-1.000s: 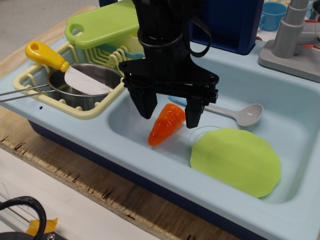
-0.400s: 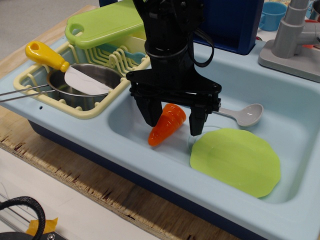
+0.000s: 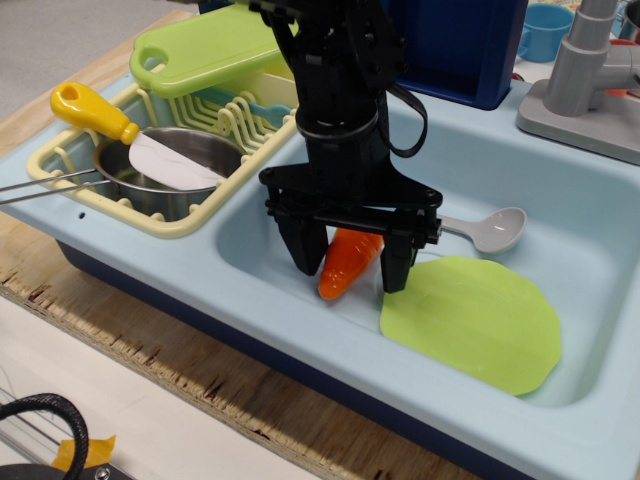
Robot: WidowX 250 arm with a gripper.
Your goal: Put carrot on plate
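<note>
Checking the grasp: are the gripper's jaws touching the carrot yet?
Cannot tell. The only view shows the gripper straddling the carrot, its wide end hidden behind the jaws, so neither contact nor gap shows.

Pale blue toy sink basin (image 3: 560, 210) surrounds the jaws. Grey plastic ladle (image 3: 487, 228) lies just right of the jaws. Cream dish rack (image 3: 190, 215) sits to their left, holding a steel pot (image 3: 165, 180) with a yellow-handled utensil (image 3: 95, 112). Lime-green cutting board (image 3: 205, 45) rests behind-left. Grey faucet (image 3: 590, 75) far right, behind. Plywood surface (image 3: 150, 350) in front.
</note>
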